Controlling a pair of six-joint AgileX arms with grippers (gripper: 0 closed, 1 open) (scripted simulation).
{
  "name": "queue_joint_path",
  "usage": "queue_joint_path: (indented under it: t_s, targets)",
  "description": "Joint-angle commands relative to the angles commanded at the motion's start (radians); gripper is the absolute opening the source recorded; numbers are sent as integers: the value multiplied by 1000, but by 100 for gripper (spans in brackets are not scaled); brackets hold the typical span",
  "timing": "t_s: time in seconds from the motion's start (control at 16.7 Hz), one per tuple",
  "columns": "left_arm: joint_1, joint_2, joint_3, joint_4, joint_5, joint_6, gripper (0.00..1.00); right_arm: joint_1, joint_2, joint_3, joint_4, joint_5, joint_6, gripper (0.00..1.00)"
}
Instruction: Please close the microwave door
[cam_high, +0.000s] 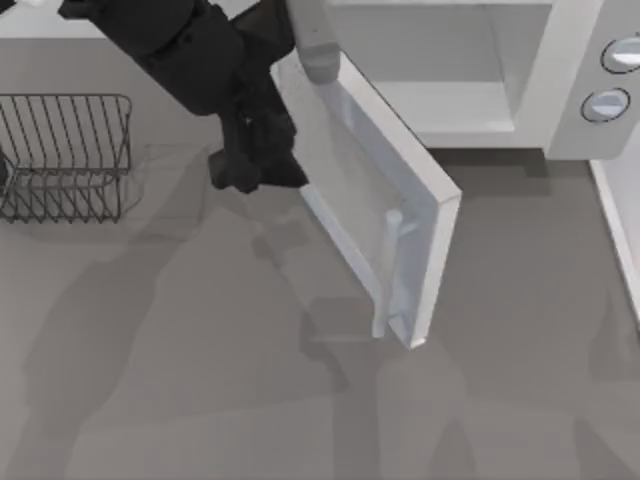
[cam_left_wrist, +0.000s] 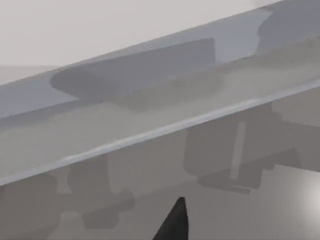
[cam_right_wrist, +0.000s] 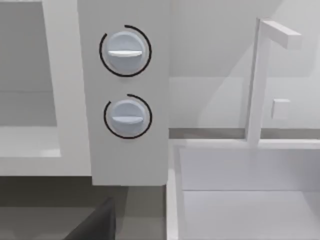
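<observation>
On the left side of the grey table (cam_high: 200, 400) stands a dark wire rack (cam_high: 65, 155), not part of the job and well apart from the door. Just to the right of it, the left arm reaches in from the far left, and the left gripper (cam_high: 262, 165) sits against the outer face of the microwave door (cam_high: 375, 215), near the hinge side; whether its fingers are open or closed I cannot tell, and it does not seem to hold anything. In the left wrist view the door (cam_left_wrist: 150, 115) is very close, with a dark fingertip (cam_left_wrist: 175, 222) before it. The door stands swung out from the microwave (cam_high: 480, 70), at an angle to the front, its free edge with the pale bar handle (cam_high: 393, 265) pointing toward the near right. The pale cavity (cam_high: 450, 60) is open to see, so I judge the task is perhaps half done: the gripper is in a place to push, but the door must yet swing the rest of the way until it lies flat on the front. Further right, the two round knobs (cam_right_wrist: 125, 82) are on the side panel, seen close in the right wrist view, and a white sink with a tap (cam_right_wrist: 260, 85) is beside the microwave on the right. The right arm looks idle there; a dark part of its gripper (cam_right_wrist: 97, 225) shows, state not clear
</observation>
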Motion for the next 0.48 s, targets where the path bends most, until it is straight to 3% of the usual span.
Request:
queue_joint_path:
  t_s: [0.3, 0.48]
  targets:
    - [0, 0, 0, 0, 0, 0, 2, 0, 0, 0, 0, 0, 0, 100]
    - [0, 0, 0, 0, 0, 0, 0, 0, 0, 0, 0, 0, 0, 100]
